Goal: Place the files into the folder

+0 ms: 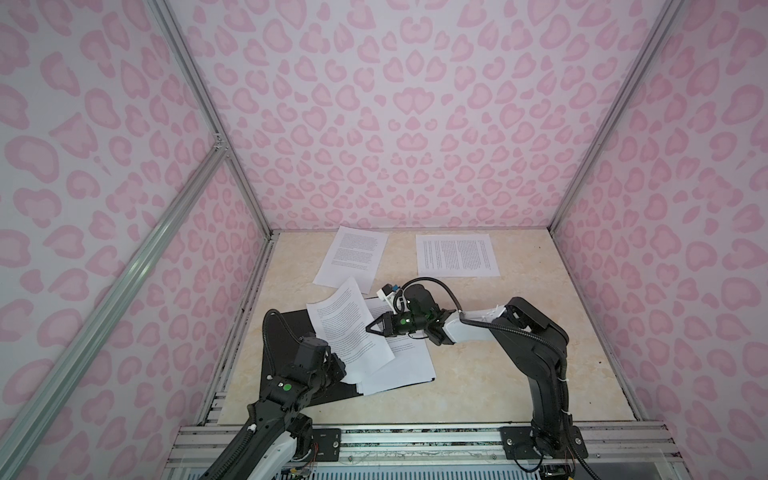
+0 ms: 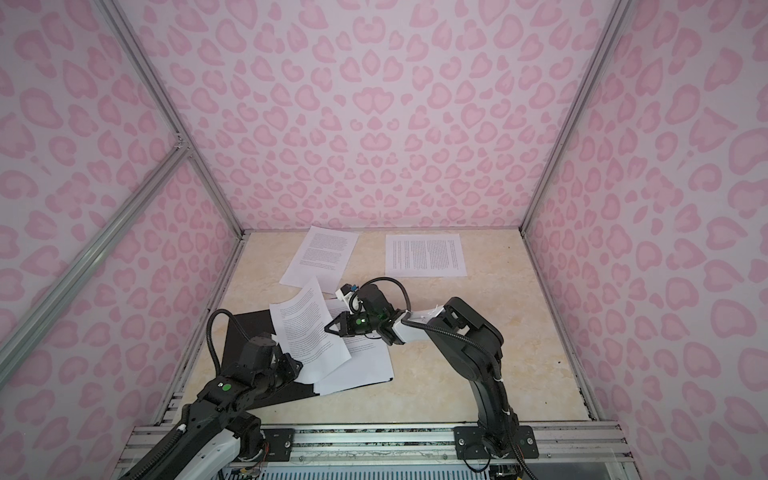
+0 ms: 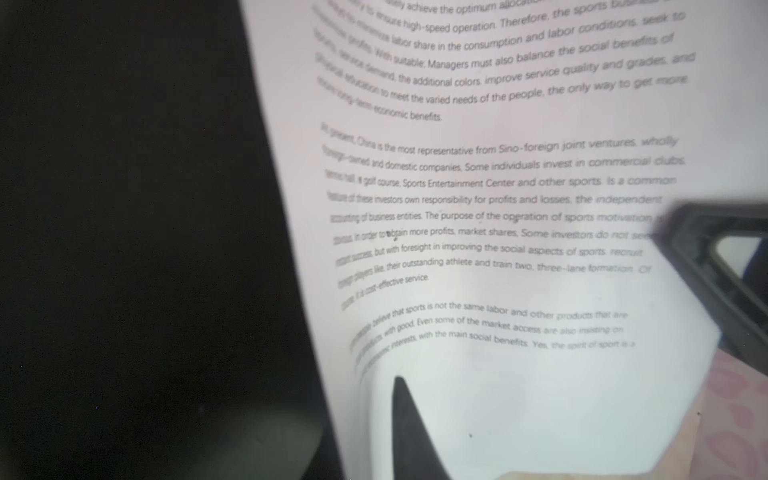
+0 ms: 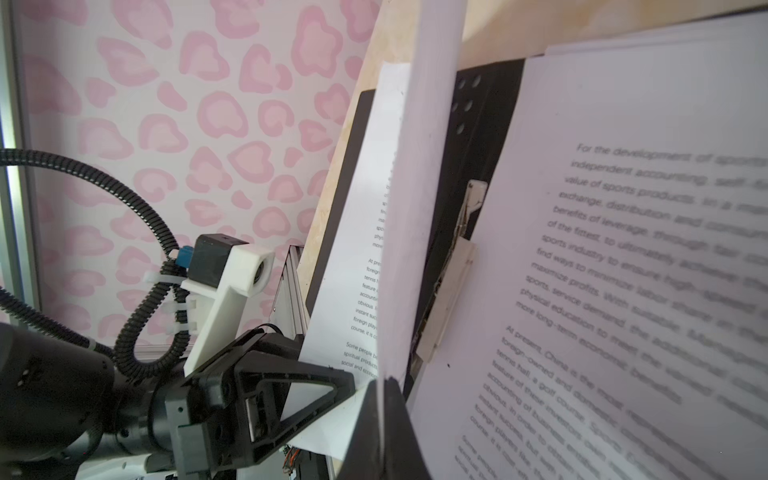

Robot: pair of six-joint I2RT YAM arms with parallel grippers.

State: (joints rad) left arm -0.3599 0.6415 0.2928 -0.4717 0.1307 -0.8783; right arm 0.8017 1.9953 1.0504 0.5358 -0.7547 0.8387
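The folder lies open, black inside up, on the left of the table, its metal clip showing. Several files rest stacked on its right half. One printed sheet is raised above them. My right gripper is shut on this sheet's right edge. At the sheet's near corner my left gripper has its jaws slightly parted, with the paper between them.
Two more files lie flat at the back, one tilted at centre left, the other to its right. Pink-patterned walls enclose the table on three sides. An aluminium rail runs along the front.
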